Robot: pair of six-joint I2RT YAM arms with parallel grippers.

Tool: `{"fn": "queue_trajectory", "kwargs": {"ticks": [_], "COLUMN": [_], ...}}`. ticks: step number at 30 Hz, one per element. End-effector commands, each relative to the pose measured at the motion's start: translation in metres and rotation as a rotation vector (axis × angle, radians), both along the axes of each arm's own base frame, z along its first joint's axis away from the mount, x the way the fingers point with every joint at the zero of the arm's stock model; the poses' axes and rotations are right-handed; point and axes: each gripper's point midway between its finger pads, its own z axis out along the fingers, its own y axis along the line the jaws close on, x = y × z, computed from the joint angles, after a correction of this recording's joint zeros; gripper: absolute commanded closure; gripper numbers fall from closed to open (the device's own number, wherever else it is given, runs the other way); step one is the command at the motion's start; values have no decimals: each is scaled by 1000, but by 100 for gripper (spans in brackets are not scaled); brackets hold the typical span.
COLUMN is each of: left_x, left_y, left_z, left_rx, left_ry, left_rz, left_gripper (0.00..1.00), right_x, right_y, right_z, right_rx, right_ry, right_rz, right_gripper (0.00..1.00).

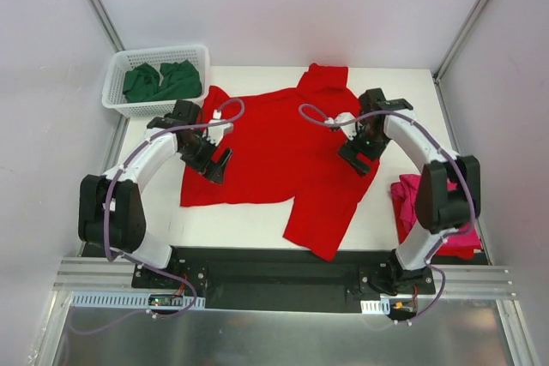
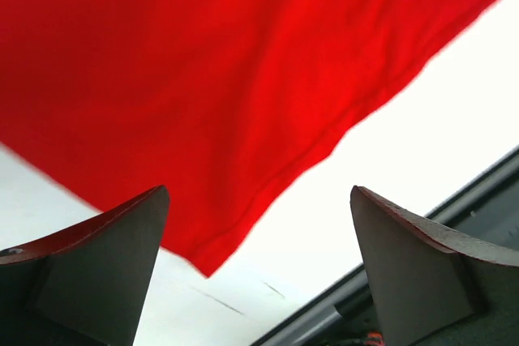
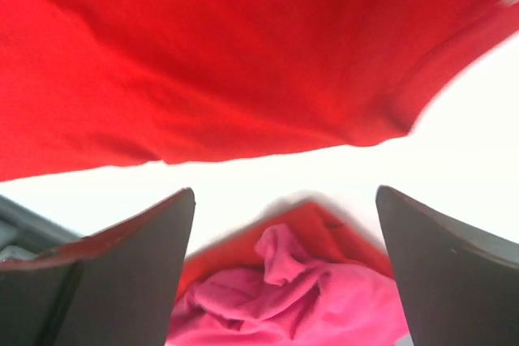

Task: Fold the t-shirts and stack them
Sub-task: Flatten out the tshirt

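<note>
A bright red t-shirt (image 1: 274,152) lies spread flat on the white table (image 1: 240,220), one sleeve pointing toward the near edge. My left gripper (image 1: 213,171) hovers open over its left lower part; in the left wrist view the shirt's hem corner (image 2: 207,265) lies between the wide-apart fingers (image 2: 105,265). My right gripper (image 1: 355,161) hangs open above the shirt's right edge. Its wrist view shows the red cloth (image 3: 243,62) ahead and a crumpled magenta-pink t-shirt (image 3: 308,297) between the fingers, lower down. Dark green t-shirts (image 1: 163,81) fill the basket.
The white lattice basket (image 1: 116,100) stands at the table's far left corner. The pink t-shirt (image 1: 410,199) lies by the right arm's base, on top of a red cloth (image 3: 235,257). A black rail (image 1: 274,267) runs along the near edge. Grey walls close in on both sides.
</note>
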Motion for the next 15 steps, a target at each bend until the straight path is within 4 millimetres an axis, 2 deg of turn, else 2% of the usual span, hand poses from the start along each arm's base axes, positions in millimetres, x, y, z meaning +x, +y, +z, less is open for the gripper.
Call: {"fn": "queue_trajectory", "kwargs": {"ticks": [1, 2, 5, 7, 8, 9, 10, 11, 12, 13, 15], "left_x": [44, 53, 84, 103, 109, 116, 121, 129, 134, 137, 145], "left_y": [21, 29, 57, 72, 76, 81, 83, 86, 85, 84, 82], "left_z": [28, 26, 22, 19, 18, 20, 13, 13, 13, 5, 4], "left_rx": [128, 173, 330, 418, 444, 468, 493, 514, 516, 520, 515], "left_ry": [-191, -221, -318, -357, -368, -387, -383, -405, -409, -395, -407], "left_rz": [92, 117, 194, 226, 235, 243, 234, 241, 236, 223, 219], "left_gripper": [5, 5, 5, 4, 4, 4, 5, 4, 5, 5, 4], "right_x": [13, 15, 22, 28, 35, 38, 39, 48, 46, 48, 51], "right_y": [43, 53, 63, 64, 57, 55, 52, 49, 44, 42, 36], "right_z": [26, 16, -2, -16, -22, -25, -30, -29, -34, -33, -28], "right_rx": [127, 122, 117, 105, 71, 61, 47, 34, 15, 8, 11], "right_ry": [-246, -285, -339, -348, -389, -409, -420, -469, -477, -493, -522], "right_rz": [14, 33, 16, -12, -38, -50, -56, -66, -72, -78, -99], "right_gripper": [4, 4, 4, 4, 4, 4, 4, 4, 4, 4, 4]}}
